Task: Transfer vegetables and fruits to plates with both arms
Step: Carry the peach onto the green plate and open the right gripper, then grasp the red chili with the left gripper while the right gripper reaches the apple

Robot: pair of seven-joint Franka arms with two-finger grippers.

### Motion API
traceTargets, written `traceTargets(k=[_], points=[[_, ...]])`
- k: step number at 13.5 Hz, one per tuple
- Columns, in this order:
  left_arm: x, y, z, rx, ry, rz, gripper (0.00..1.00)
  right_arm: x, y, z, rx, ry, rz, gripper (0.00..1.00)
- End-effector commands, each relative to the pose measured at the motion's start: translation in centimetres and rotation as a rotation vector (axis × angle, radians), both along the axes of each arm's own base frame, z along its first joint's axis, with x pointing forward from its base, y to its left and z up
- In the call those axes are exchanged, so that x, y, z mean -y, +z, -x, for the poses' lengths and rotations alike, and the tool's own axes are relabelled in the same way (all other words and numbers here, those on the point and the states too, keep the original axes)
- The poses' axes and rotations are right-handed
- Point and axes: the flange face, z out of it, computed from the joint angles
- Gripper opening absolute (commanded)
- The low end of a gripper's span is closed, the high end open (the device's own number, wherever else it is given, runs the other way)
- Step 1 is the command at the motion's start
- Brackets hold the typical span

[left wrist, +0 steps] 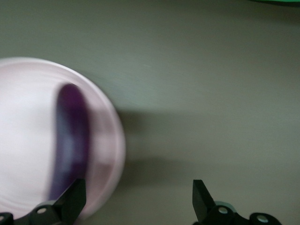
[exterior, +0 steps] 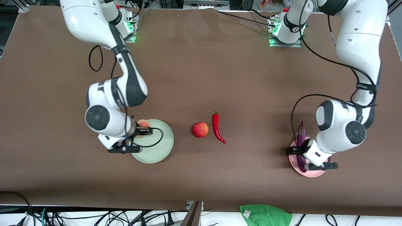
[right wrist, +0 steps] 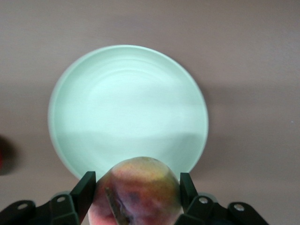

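Clamping peach [right wrist: 138, 190], right gripper [right wrist: 136, 187] over green plate [right wrist: 126, 108]; left gripper [left wrist: 138, 199] spread, eggplant [left wrist: 70, 140] beside it on pink plate [left wrist: 28, 122].

Front camera high, facing robots; wrist cameras close, looking down at plates.

Two plates: green [exterior: 160, 147], pink [exterior: 314, 173]. One eggplant [exterior: 301, 141], chili [exterior: 216, 127], pomegranate [exterior: 200, 129], probably one peach [right wrist: 138, 192].

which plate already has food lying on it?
The pink plate, at the left arm's end: the eggplant lies on it. The green plate is bare; the right gripper holds the peach above it.
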Motion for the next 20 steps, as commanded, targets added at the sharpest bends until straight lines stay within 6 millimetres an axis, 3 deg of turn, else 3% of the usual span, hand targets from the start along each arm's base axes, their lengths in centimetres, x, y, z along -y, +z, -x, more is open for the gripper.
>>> traceTargets(k=[1, 3, 6, 9, 11, 14, 18, 20], points=[[5.3, 1.2, 1.2, -0.036, 0.063, 0.036, 1.0, -0.2, -1.7, 0.3, -0.004, 0.019, 0.019, 0.66], [9.4, 0.5, 2.3, -0.052, 0.051, 0.041, 1.0, 0.3, -1.5, 0.0, -0.002, 0.001, 0.014, 0.99], [14.5, -0.9, 4.1, -0.086, 0.042, 0.038, 1.0, 0.2, -0.7, 0.0, 0.004, 0.0, 0.005, 1.0], [19.8, -2.5, 6.8, -0.095, 0.009, 0.067, 1.0, -1.3, 0.5, -0.3, 0.016, -0.071, -0.043, 1.0], [22.5, -4.9, 9.2, -0.084, 0.011, 0.078, 1.0, -4.2, 0.4, 0.5, 0.007, -0.123, -0.085, 1.0], [24.9, -5.5, 10.8, -0.093, -0.007, 0.104, 1.0, -9.0, 0.0, 1.4, 0.068, -0.221, -0.131, 1.0], [27.7, -6.1, 13.2, -0.124, -0.027, 0.116, 1.0, -16.2, -3.4, 3.4, 0.115, -0.376, -0.247, 1.0], [28.4, -7.3, 14.4, -0.128, -0.065, 0.089, 1.0, -18.4, -4.5, 4.1, 0.152, -0.435, -0.281, 1.0]])
